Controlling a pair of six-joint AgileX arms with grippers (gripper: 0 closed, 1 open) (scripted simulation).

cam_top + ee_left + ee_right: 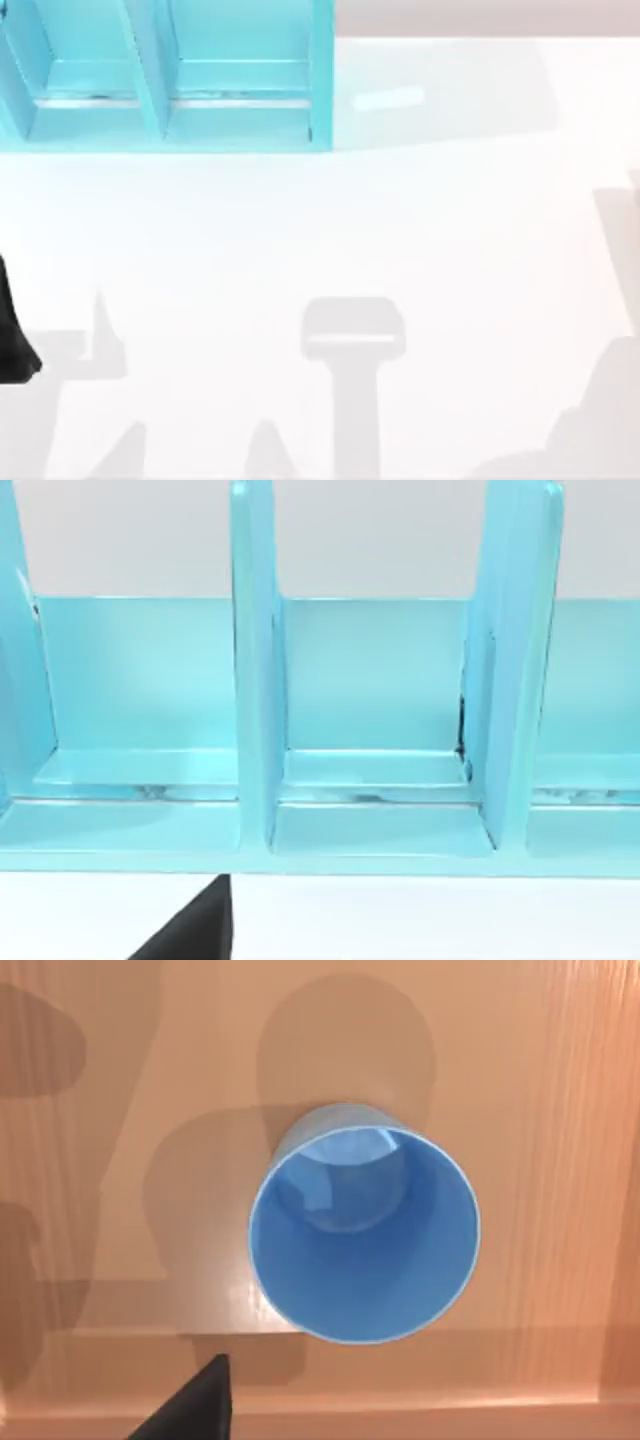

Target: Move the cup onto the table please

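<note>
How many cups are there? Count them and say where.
1. The blue cup stands upright on a brown wooden surface in the right wrist view; more could be hidden.

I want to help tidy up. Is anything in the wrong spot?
The blue cup stands upright on a brown wooden surface, not on the white table. The light blue shelf unit looks neat.
</note>
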